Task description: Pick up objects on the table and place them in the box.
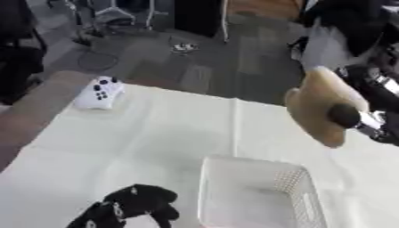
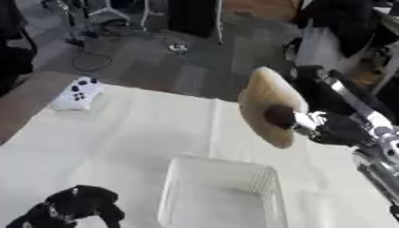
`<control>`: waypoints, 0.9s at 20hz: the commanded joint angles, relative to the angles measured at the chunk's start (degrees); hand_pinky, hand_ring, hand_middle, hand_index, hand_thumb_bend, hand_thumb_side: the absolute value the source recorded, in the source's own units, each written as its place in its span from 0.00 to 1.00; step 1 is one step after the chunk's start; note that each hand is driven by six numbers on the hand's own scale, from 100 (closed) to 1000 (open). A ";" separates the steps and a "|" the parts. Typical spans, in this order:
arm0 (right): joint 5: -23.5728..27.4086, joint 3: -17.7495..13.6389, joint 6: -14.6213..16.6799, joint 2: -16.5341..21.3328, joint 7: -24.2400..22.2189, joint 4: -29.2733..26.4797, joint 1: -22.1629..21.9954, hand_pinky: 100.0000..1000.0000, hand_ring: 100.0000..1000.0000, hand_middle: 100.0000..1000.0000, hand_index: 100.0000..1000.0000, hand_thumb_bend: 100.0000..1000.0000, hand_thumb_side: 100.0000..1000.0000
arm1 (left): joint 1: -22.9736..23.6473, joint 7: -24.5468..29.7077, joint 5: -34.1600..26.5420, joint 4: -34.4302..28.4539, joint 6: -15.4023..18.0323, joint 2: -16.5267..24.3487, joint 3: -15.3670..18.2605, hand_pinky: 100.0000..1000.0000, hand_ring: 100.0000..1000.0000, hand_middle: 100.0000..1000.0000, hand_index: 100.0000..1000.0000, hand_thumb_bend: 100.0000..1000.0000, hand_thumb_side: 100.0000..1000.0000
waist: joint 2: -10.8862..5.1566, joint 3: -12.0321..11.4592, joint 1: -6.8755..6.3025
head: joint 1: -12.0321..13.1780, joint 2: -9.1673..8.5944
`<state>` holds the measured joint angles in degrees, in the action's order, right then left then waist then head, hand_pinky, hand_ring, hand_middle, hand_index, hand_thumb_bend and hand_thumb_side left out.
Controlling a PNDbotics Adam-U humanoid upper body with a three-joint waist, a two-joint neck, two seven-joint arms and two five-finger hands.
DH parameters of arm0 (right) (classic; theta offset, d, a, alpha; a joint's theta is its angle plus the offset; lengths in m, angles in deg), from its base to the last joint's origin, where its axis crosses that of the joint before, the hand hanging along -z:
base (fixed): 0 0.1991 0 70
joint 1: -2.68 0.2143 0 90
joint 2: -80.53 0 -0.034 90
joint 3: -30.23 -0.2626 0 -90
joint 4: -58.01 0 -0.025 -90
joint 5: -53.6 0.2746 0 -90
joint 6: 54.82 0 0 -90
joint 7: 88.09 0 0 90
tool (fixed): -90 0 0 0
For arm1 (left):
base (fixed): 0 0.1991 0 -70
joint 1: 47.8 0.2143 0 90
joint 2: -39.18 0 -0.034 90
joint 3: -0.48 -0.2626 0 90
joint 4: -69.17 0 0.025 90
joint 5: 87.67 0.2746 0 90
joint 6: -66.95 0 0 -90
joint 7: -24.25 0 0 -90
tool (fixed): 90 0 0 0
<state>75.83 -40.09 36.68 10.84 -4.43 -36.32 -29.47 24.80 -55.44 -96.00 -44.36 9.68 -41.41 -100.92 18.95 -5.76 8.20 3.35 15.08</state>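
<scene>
your right hand pinches a tan flat piece above the white box; left hand fingers curled, holding nothing.

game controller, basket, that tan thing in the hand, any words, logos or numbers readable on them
No readable text anywhere.
White game controller: dark buttons only, markings too blurred to read.
White basket: no label visible.
Tan flat object pinched by the right hand: plain.
Left hand, lower left: no markings readable.
</scene>
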 commanded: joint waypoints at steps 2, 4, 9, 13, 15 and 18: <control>-0.72 -0.13 -1.20 -0.77 -0.33 -1.50 -0.19 0.00 0.00 0.00 0.45 0.72 0.43 | -0.85 -0.07 -1.29 -1.07 1.52 1.01 0.40 0.50 0.69 0.80 0.86 0.51 0.72 | -1.94 0.06 -0.68 | -0.48 3.46; -1.76 0.09 -1.37 -2.08 -0.61 -0.48 -0.46 0.00 0.00 0.00 0.45 0.73 0.43 | -0.92 -0.26 -1.97 -1.07 2.11 1.10 0.54 0.50 0.69 0.79 0.86 0.52 0.70 | -2.39 0.07 -0.79 | -1.47 6.99; -6.28 0.20 -2.31 -5.72 -1.16 1.50 -0.96 0.00 0.00 0.00 0.45 0.72 0.43 | -0.85 -0.09 -3.25 -1.07 3.65 1.20 0.58 0.51 0.69 0.79 0.86 0.53 0.69 | -2.93 0.27 -1.11 | -2.43 13.43; -12.17 -0.26 -3.10 -8.83 -0.85 1.71 -1.38 0.00 0.00 0.00 0.44 0.72 0.43 | -0.75 0.13 -3.38 -1.07 4.40 1.10 0.64 0.51 0.68 0.79 0.86 0.53 0.68 | -2.86 0.32 -1.27 | -2.73 14.01; -15.02 -0.44 -3.16 -10.06 -0.74 1.71 -1.50 0.00 0.00 0.00 0.41 0.72 0.44 | -0.73 0.27 -3.33 -1.07 4.68 1.08 0.60 0.51 0.68 0.79 0.86 0.53 0.68 | -2.81 0.37 -1.33 | -2.98 13.91; -19.18 -0.39 -2.96 -11.39 -1.10 1.81 -1.45 0.00 0.00 0.00 0.39 0.71 0.46 | -0.76 0.40 -3.30 -1.07 4.92 1.05 0.57 0.51 0.68 0.79 0.86 0.53 0.68 | -2.82 0.37 -1.37 | -3.28 13.40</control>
<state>58.32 -39.56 33.79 -0.80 -5.37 -34.21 -31.73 24.42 -55.13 -99.11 -44.36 14.27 -41.38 -100.88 17.47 -5.46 7.45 0.97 28.94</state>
